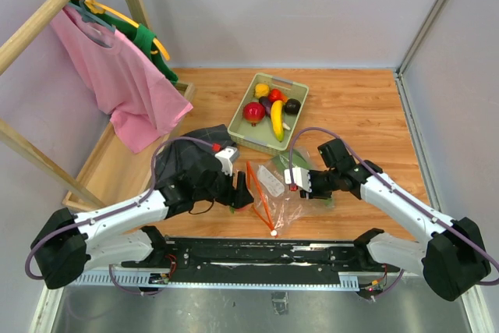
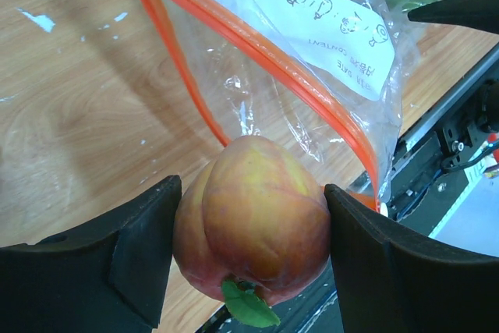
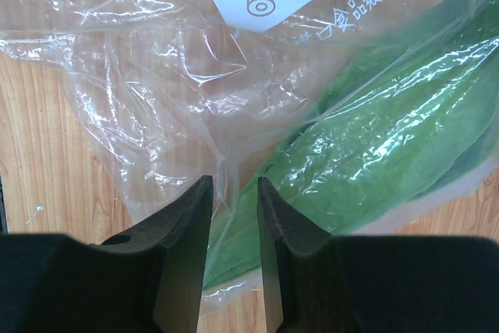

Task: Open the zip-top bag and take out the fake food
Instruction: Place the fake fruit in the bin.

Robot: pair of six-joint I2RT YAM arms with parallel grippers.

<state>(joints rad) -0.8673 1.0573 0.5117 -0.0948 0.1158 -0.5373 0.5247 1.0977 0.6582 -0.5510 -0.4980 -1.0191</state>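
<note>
Beside the zip-top bag [image 2: 335, 29], left hand [image 2: 251, 189] grips a peach [image 2: 257, 232] — right hand [image 3: 234, 186], barely parted, straddles the bag.

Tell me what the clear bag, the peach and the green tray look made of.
The zip-top bag: thin clear plastic film, glossy; it crinkles and glints. The peach: probably moulded plastic, smooth with a soft sheen. The tray: likely rigid plastic, pale green, fairly matte, with an even moulded rim.
</note>
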